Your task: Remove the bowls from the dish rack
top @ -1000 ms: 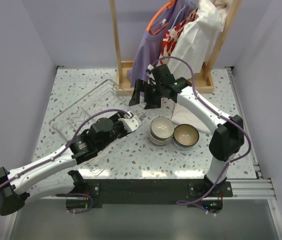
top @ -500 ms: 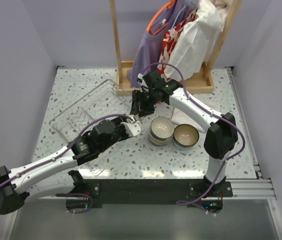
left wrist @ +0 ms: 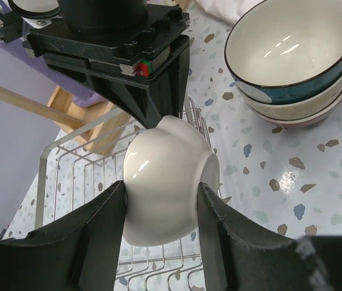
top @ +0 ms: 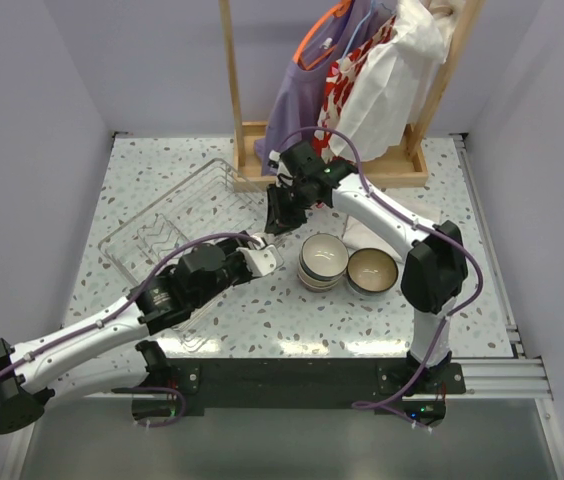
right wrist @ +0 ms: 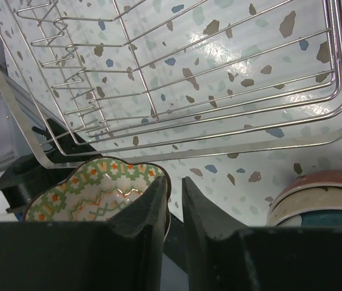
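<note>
Lowered right claw (right wrist: 172, 200) to dish rack (top: 147, 240) corner, pinched jaws nearly together at rim of patterned bowl (right wrist: 98, 191), grip unclear | kept left claw (left wrist: 159, 193) clamped on white bowl (left wrist: 168, 173), between rack and stacked bowls (left wrist: 292, 54) on desk (left wrist: 292, 182)

Clothes (top: 382, 80) hang from a wooden stand (top: 230, 90) on the speckled table (top: 292, 310).

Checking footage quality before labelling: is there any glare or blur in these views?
Left wrist: highlights on the white bowl and a glare patch on the table; near jaws blurred. Right wrist: sheen on the table under the dish rack; jaws out of focus. Top external: even, sharp.
</note>
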